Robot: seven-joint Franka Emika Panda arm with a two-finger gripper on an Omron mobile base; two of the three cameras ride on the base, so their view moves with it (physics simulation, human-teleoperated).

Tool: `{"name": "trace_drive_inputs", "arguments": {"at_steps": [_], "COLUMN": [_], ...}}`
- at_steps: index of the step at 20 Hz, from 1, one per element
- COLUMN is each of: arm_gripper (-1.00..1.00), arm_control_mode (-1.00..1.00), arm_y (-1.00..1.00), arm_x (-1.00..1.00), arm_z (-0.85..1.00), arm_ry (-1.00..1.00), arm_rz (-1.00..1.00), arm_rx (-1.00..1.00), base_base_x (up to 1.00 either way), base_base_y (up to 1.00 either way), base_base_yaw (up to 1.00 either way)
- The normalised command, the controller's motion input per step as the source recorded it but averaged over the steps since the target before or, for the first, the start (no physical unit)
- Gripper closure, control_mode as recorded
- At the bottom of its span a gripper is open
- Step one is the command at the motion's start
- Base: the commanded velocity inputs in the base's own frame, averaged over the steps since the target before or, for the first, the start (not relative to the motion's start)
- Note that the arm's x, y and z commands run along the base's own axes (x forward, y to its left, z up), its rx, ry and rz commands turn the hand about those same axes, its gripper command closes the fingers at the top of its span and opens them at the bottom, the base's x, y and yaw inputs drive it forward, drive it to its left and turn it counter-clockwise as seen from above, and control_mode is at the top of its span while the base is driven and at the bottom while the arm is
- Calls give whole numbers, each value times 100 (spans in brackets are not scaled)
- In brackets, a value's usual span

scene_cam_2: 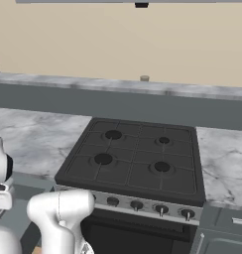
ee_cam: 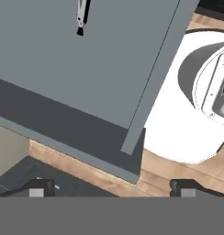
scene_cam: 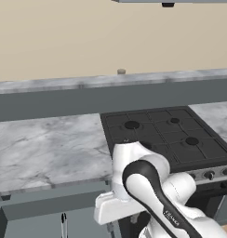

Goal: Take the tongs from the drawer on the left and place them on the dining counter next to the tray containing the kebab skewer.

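The drawer (scene_cam: 27,218) on the left stands pulled open below the counter edge, its plain grey inside (ee_cam: 63,59) seen from above in the hand view. The tongs (scene_cam: 63,226) lie in it, a slim silvery utensil with a dark tip (ee_cam: 81,16), at the top of the hand view. My gripper (ee_cam: 112,190) is open and holds nothing. It hovers off the drawer's dark front wall (ee_cam: 63,133), well short of the tongs. The dining counter, the tray and the kebab skewer are out of view.
A black four-burner stove (scene_cam: 166,135) (scene_cam_2: 135,158) sits in the marbled counter (scene_cam: 45,148), backed by a raised dark ledge (scene_cam: 64,100) with a small beige object (scene_cam: 121,71) on top. Wooden floor (ee_cam: 86,170) lies below the drawer front. My white arm (scene_cam: 152,195) hangs beside the drawer.
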Motion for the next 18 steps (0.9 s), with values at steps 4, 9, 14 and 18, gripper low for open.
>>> {"name": "trace_drive_inputs", "arguments": {"at_steps": [4,9,14,18], "arm_gripper": [-100,-100,-100,-100], "arm_control_mode": [-100,-100,-100,-100], "arm_y": [0,-1,-3,0], "arm_x": [0,0,0,1], "arm_z": [-19,-14,-12,-10], "arm_ry": [-1,0,-1,-12], "arm_rz": [-19,-13,-5,0], "arm_rx": [-11,-13,-15,-15], "base_base_x": [0,0,0,0], "base_base_y": [0,0,0,0], "base_base_yaw": [0,0,0,0]}}
